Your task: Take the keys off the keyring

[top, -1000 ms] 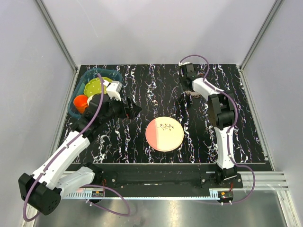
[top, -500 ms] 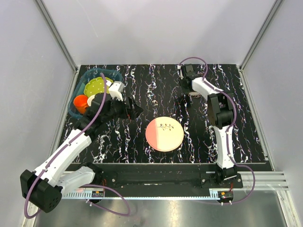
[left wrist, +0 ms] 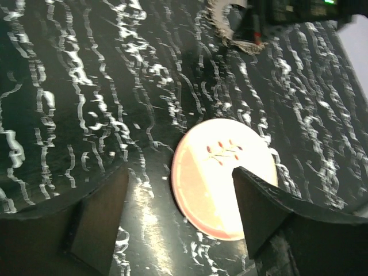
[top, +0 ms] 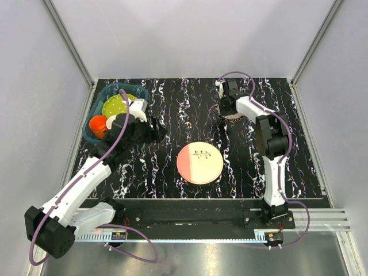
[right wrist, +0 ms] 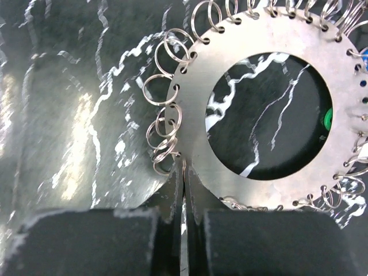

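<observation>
The keyring (right wrist: 195,98) is a flat silvery ring with small wire loops all round its rim, lying on the black marbled table. My right gripper (right wrist: 184,172) is shut on its near rim, pinching a thin wire loop edge-on between the fingertips. Blue (right wrist: 362,54) and green (right wrist: 328,118) key heads peek from under its right side; the keys' blades are hidden. In the top view the keyring (top: 234,117) lies at the back right under my right gripper (top: 225,113). My left gripper (top: 158,129) hovers open at the left, holding nothing, its fingers (left wrist: 98,213) framing the table.
A round pink plate (top: 199,163) lies mid-table, also in the left wrist view as the plate (left wrist: 224,172). A teal basket (top: 92,135) at the back left holds a green plate (top: 115,105) and an orange cup (top: 98,123). Grey walls enclose the table.
My right gripper has moved onto the keyring's rim and closed from half open to shut. My left gripper has drawn back slightly to the left and narrowed a little.
</observation>
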Controlling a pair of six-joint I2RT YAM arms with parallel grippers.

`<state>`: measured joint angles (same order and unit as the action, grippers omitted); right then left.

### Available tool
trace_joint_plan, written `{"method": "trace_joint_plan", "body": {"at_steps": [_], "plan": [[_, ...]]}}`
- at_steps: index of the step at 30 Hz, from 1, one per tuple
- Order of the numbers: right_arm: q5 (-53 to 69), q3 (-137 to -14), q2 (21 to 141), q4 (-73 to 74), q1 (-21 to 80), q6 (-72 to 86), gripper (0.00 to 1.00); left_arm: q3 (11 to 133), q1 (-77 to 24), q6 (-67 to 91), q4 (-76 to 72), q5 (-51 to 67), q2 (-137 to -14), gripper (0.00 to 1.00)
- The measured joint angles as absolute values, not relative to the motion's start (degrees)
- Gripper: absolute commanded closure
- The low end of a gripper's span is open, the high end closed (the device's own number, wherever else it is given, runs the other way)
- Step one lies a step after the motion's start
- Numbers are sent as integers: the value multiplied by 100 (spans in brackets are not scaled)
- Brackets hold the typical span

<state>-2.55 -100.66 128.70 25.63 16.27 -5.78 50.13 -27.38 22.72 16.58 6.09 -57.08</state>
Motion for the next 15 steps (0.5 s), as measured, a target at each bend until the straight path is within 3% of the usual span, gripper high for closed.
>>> {"method": "trace_joint_plan", "body": {"at_steps": [4,15], "plan": [[292,-9402,12387,2165,1636,-467,100,5011,-2738,2432,1778,23,-5806,33],[1413,-8396,11701,862,2043,-12,100,5898,-2596,3371,1949,148,-7478,24]]}}
